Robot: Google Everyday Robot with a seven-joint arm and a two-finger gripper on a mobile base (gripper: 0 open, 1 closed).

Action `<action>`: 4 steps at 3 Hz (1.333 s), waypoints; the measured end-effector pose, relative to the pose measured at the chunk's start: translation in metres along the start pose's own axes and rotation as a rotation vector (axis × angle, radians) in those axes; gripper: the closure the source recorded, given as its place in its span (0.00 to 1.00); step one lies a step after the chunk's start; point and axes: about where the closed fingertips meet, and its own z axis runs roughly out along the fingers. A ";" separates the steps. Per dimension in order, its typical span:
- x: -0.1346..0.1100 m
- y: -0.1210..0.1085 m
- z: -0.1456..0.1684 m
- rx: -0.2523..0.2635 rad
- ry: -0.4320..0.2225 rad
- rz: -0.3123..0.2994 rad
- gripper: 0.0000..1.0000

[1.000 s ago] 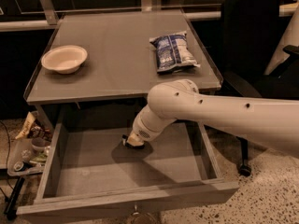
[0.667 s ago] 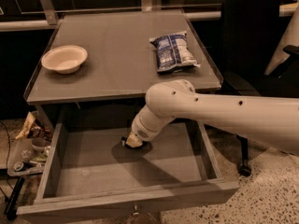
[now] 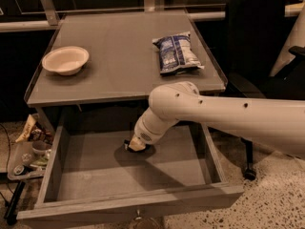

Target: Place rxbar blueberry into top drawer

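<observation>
The top drawer point(image 3: 52, 171) is pulled open below the table, a wide grey box with low walls and a flat bottom. My white arm reaches down into it from the right. My gripper point(image 3: 133, 146) sits low over the drawer floor near its back middle, mostly hidden behind the wrist. A small dark thing shows at the gripper's tip; I cannot tell whether it is the rxbar blueberry, which is otherwise hidden.
On the grey table top point(image 3: 119, 75) lie a beige bowl point(image 3: 65, 59) at the left and a puffy blue-and-white chip bag point(image 3: 175, 52) at the right. A black office chair point(image 3: 257, 42) stands to the right. Clutter lies on the floor at the left point(image 3: 28, 151).
The arm and gripper stay in nearly the same place inside the drawer; no clear movement.
</observation>
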 end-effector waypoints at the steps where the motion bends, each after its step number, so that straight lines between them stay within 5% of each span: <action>1: 0.000 0.000 0.000 0.000 0.000 0.000 0.35; 2: 0.000 0.000 0.000 0.000 0.000 0.000 0.12; 3: 0.000 0.000 0.000 0.000 0.000 0.000 0.00; 4: 0.000 0.000 0.000 0.000 0.000 0.000 0.00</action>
